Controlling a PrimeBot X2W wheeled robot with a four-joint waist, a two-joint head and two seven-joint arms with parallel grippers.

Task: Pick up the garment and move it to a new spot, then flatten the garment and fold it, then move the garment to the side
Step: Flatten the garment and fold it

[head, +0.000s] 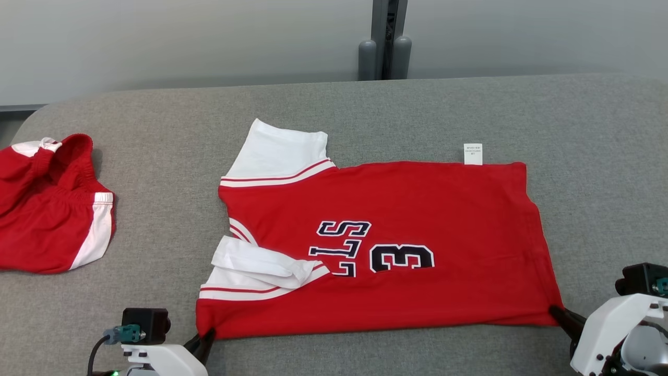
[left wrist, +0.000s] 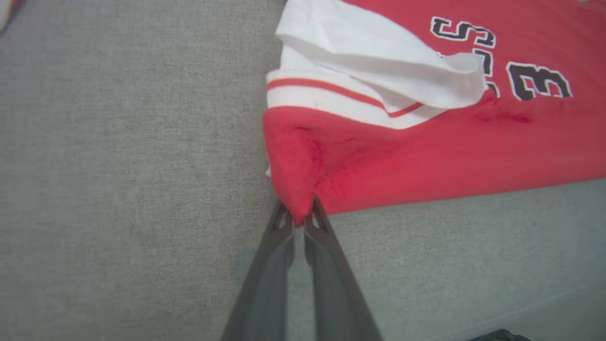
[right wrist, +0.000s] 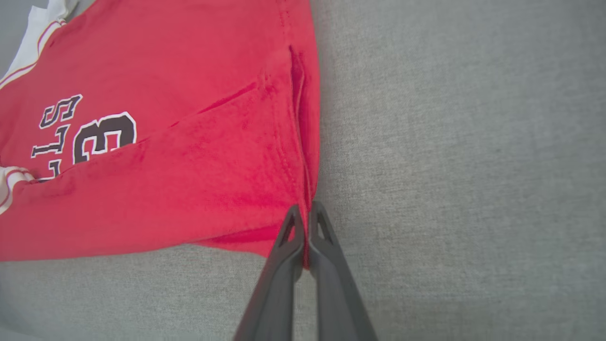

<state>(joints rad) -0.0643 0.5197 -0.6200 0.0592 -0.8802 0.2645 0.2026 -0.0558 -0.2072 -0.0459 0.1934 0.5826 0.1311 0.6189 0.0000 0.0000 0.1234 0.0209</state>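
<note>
Red jersey (head: 386,245) lay spread flat across the middle of the gray padded table (head: 156,172), white sleeves toward the robot's left. At the near edge, the left gripper (head: 206,337) was pinched tight on its left corner and the right gripper (head: 558,313) clamped its hem corner. Crumpled red shorts (head: 47,209) sat far left, well apart.

red jersey (head: 396,209) lying sideways, mid grey couch-ish surface (head: 156,209), neck end left, hem right. mostly flat. far sleeve (head: 279,151) white w/ red stripe trim, spread out. near sleeve (head: 255,266) flopped back over body, kinda crumpled. dark "3" (head: 402,258) plus letters, white outline, facing up. small white label (head: 473,153) poking off far edge. both near corners pulled into little points.
</note>
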